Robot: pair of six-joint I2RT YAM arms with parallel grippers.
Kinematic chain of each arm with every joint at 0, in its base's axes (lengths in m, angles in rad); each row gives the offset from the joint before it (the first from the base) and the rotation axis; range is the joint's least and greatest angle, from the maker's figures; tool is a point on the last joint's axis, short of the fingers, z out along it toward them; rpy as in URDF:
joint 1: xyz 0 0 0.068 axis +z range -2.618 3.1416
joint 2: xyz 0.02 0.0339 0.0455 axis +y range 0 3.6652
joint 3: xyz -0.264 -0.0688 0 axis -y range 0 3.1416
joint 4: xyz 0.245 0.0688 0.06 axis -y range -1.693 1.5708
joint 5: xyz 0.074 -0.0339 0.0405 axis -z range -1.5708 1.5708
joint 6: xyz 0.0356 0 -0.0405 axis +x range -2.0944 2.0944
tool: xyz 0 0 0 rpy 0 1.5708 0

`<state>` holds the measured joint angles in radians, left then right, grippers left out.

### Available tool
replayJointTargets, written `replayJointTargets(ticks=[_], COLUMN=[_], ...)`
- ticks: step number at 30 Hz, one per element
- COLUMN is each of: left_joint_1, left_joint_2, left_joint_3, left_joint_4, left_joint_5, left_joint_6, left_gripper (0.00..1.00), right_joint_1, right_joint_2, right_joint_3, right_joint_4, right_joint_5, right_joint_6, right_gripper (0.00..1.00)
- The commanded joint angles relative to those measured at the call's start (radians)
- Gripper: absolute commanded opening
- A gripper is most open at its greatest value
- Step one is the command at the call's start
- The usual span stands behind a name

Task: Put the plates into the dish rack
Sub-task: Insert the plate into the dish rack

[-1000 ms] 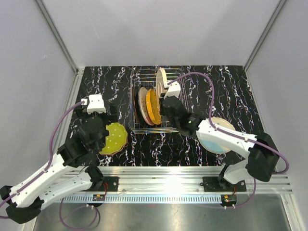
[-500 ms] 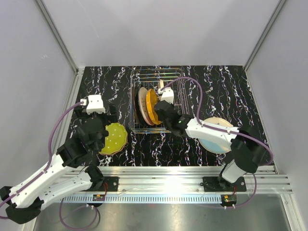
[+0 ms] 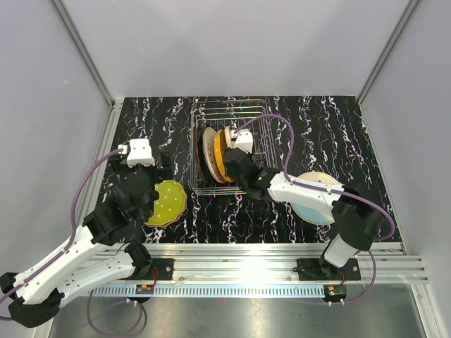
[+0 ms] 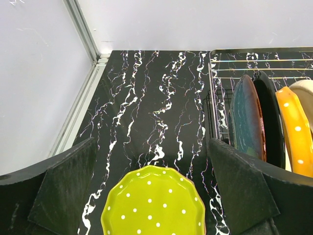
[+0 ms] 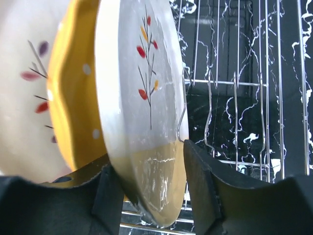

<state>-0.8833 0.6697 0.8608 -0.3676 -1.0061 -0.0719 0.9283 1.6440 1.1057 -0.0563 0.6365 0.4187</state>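
Cream plate (image 5: 142,98) lowered into dish rack (image 5: 234,83), right gripper (image 5: 152,183) releasing it

No legible text, no labels, brand names, numbers or signs, in any of the three views

The counter (image 3: 338,127) looks like polished black stone with white veins, faintly glossy; the dish rack (image 3: 259,123) is thin, bright metal wire; the cream plate (image 5: 142,98) and yellow-green plate (image 4: 154,205) have smooth, shiny glazed surfaces; the right fingers (image 5: 203,186) look like matt black plastic.
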Motion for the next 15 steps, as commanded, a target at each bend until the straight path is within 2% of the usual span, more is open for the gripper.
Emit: replayJointTargets(ticks=[1, 7, 15], left_joint_1=[-0.002, 0.0, 0.001], left_joint_2=[0.004, 0.01, 0.033], left_joint_3=[0.003, 0.0, -0.002], left_joint_4=[0.029, 0.033, 0.032], left_joint_5=[0.004, -0.003, -0.032], left_joint_6=[-0.005, 0.001, 0.006], left_gripper=[0.99, 0.99, 0.99], right_joint_1=[-0.002, -0.003, -0.003], right_joint_2=[-0.099, -0.263, -0.51], right_joint_3=[-0.001, -0.07, -0.177], right_joint_4=[0.081, 0.095, 0.095], right_joint_5=[0.032, 0.014, 0.008], right_joint_6=[0.022, 0.035, 0.058], right_gripper=[0.56, 0.64, 0.66])
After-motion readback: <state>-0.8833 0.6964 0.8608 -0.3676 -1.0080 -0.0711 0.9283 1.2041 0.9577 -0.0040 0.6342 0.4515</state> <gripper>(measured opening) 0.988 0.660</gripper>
